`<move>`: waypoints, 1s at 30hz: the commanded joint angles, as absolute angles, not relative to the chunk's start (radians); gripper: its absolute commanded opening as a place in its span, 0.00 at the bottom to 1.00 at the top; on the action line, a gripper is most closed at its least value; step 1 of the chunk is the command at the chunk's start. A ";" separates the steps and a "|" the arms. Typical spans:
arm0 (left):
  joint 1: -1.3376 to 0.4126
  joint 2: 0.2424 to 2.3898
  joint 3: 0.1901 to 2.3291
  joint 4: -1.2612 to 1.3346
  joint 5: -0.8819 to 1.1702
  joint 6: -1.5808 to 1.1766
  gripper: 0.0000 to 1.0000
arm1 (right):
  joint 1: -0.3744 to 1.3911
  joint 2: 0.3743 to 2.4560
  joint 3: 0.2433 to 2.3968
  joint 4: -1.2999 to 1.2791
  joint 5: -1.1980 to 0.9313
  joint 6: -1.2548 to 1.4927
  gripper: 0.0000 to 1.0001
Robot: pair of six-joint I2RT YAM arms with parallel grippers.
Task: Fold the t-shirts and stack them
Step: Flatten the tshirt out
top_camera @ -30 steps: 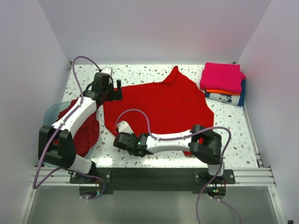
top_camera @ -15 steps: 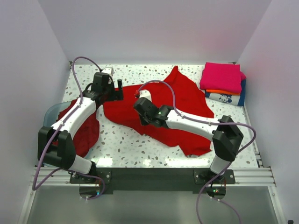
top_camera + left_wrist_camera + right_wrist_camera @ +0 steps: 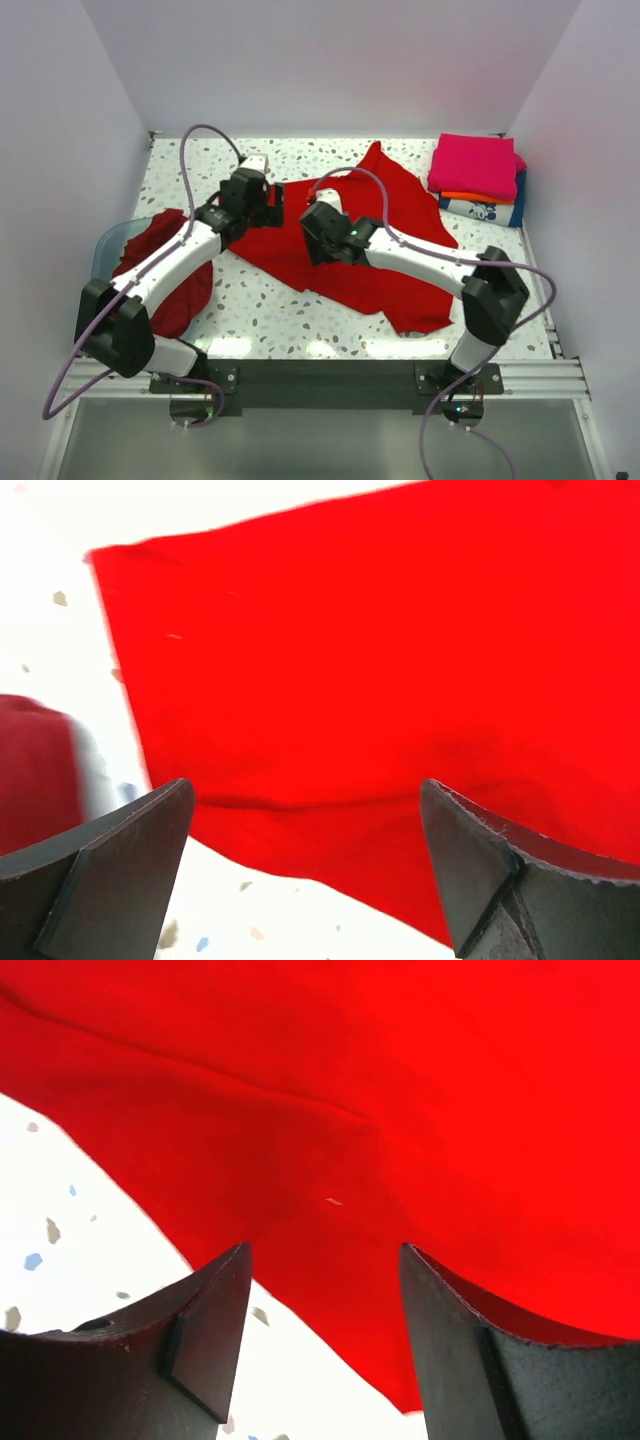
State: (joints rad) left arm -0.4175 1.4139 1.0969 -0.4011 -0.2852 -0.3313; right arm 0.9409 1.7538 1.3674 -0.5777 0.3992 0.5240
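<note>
The white speckled stone-look table [image 3: 300,312] carries everything. Largest on it is one bright red cotton t-shirt [image 3: 405,235], spread loosely across the middle. One pointed part reaches toward the far edge and a rumpled corner lies near the right arm's base. In the left wrist view, this shirt [image 3: 380,660] lies flat with a straight left edge and bare table beside it. In the right wrist view, the same cloth [image 3: 420,1080] shows a soft crease and a slanting near edge.

At the left, one translucent teal plastic tub [image 3: 105,243] holds a darker red heap of cloth [image 3: 182,288] that spills over its right rim onto the table.

At the far right stands one stack of three folded shirts. A magenta pink folded shirt [image 3: 473,165] lies on top, an orange folded shirt [image 3: 476,197] shows as a thin band under it, and a white folded shirt with blue print [image 3: 482,211] is at the bottom.

The left gripper [image 3: 268,196] sits over the spread shirt's far-left part. Its jaws [image 3: 305,800] are spread wide with nothing between them.

The right gripper [image 3: 316,240] is just to its right, over the shirt's middle. Its jaws [image 3: 322,1260] are parted less widely and are also empty. Whether either pair of fingertips touches the cloth cannot be told.
</note>
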 commanded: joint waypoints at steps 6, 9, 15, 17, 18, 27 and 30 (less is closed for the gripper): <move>-0.710 1.293 0.933 -0.449 -0.434 -0.553 0.99 | 0.775 1.439 1.180 -0.591 0.350 0.542 0.66; -0.810 1.299 0.864 -0.459 -0.468 -0.639 0.98 | 0.720 1.361 1.129 -0.600 0.330 0.532 0.67; -0.939 1.348 0.779 -0.399 -0.475 -0.744 0.94 | 0.654 1.264 1.054 -0.601 0.287 0.531 0.67; -0.965 1.382 0.782 -0.399 -0.488 -0.765 0.93 | 0.649 1.243 1.035 -0.604 0.282 0.535 0.67; -0.969 1.405 0.785 -0.396 -0.497 -0.770 0.92 | 0.646 1.232 1.025 -0.604 0.279 0.537 0.67; -0.985 1.505 0.802 -0.301 -0.497 -0.741 0.80 | 0.641 1.155 0.970 -0.618 0.282 0.554 0.67; -0.985 1.535 0.821 -0.279 -0.492 -0.713 0.77 | 0.640 1.141 0.959 -0.624 0.284 0.555 0.67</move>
